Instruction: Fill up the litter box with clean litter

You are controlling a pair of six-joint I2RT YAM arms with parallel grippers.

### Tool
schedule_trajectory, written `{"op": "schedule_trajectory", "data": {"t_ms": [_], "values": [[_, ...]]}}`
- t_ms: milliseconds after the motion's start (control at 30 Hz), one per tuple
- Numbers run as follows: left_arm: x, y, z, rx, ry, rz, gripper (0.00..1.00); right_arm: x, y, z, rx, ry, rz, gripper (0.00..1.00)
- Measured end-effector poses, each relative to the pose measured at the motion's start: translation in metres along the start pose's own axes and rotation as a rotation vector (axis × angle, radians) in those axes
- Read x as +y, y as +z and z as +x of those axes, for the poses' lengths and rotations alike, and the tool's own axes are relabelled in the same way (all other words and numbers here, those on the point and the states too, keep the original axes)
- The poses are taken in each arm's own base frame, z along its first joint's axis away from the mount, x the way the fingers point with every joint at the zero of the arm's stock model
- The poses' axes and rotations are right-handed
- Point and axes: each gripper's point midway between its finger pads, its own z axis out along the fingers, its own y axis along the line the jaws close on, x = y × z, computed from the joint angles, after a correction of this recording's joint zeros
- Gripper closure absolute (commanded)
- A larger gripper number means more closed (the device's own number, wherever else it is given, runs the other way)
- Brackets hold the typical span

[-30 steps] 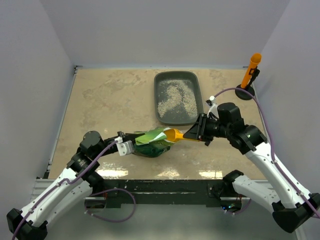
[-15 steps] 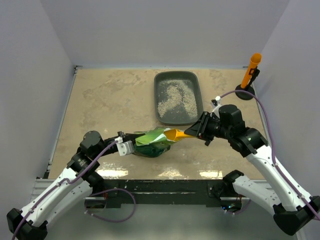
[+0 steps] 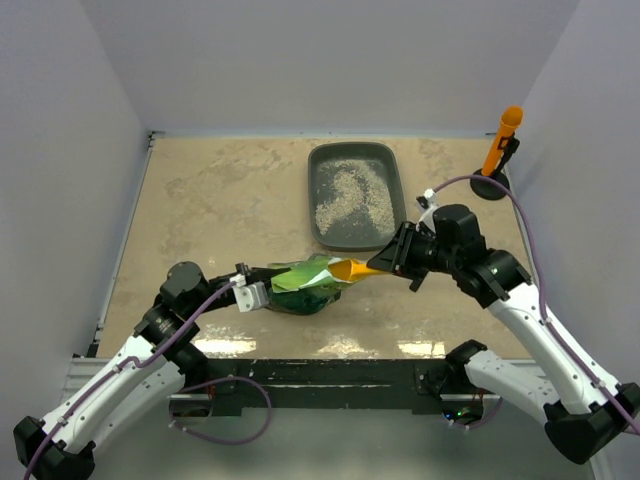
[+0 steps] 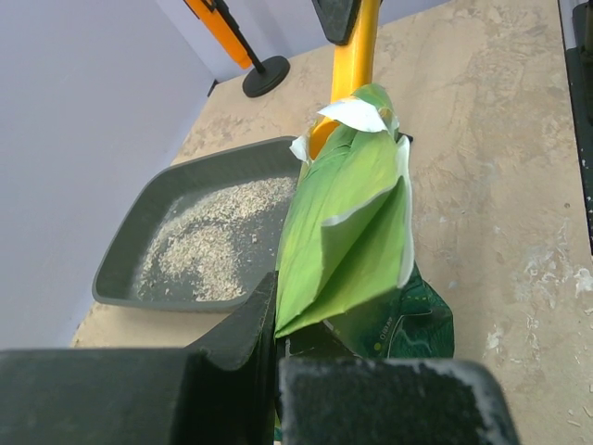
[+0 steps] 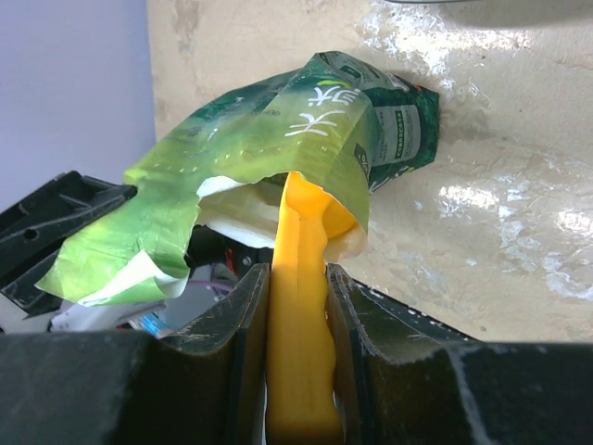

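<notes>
so here's the setup: the litter box (image 3: 356, 195), a shallow dark grey tray, sits toward the far side of the beige stone-look table (image 3: 220, 200), a bit right of centre. it's got a patchy layer of clean litter (image 3: 348, 196) in it, pale granules spread over part of the floor with dark plastic showing around them.

nearer the arms, the glossy green litter bag (image 3: 308, 281) lies on the table, near the tray's front edge but not touching it. the left gripper (image 3: 262, 290) is clamped tight on the bag's left edge; in the left wrist view the fingers pinch the green flap (image 4: 347, 232) and the mouth stands open toward the other arm.

the right gripper (image 3: 392, 262) has its jaws closed around the handle of a yellow scoop (image 5: 296, 315), and the scoop's front end pokes into the bag's open mouth. can't see the scoop's bowl or whether there's litter in it, it's hidden inside the bag.

there's also an orange-handled tool (image 3: 502, 138) standing in a black stand (image 3: 490, 186) at the far right corner, well apart from everything.
</notes>
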Motion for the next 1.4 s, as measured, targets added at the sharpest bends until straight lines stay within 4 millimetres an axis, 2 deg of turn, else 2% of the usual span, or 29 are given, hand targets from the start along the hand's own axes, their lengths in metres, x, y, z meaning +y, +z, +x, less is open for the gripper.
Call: {"op": "schedule_trajectory", "data": {"t_ms": [333, 533, 800, 833, 967, 1100, 1400], "values": [[-0.001, 0.000, 0.000, -0.002, -0.004, 0.006, 1.00, -0.004, 0.022, -0.001, 0.114, -0.120, 0.043, 1.00], [-0.001, -0.001, -0.001, -0.003, -0.006, 0.004, 1.00, -0.008, 0.047, 0.003, 0.184, -0.157, 0.018, 1.00], [-0.003, 0.000, 0.002, 0.003, -0.011, 0.008, 1.00, -0.014, 0.075, 0.024, 0.285, -0.174, -0.124, 1.00], [-0.004, 0.000, 0.003, 0.004, -0.013, 0.012, 1.00, -0.015, 0.082, 0.035, 0.325, -0.171, -0.194, 1.00], [-0.005, 0.002, 0.005, 0.009, -0.019, 0.020, 1.00, -0.019, 0.091, 0.048, 0.339, -0.159, -0.274, 1.00], [-0.009, 0.004, 0.007, 0.008, -0.027, 0.043, 1.00, -0.024, 0.097, 0.063, 0.358, -0.123, -0.344, 1.00], [-0.010, 0.005, 0.008, 0.007, -0.031, 0.055, 1.00, -0.019, 0.086, 0.065, 0.306, -0.096, -0.373, 1.00]]}}
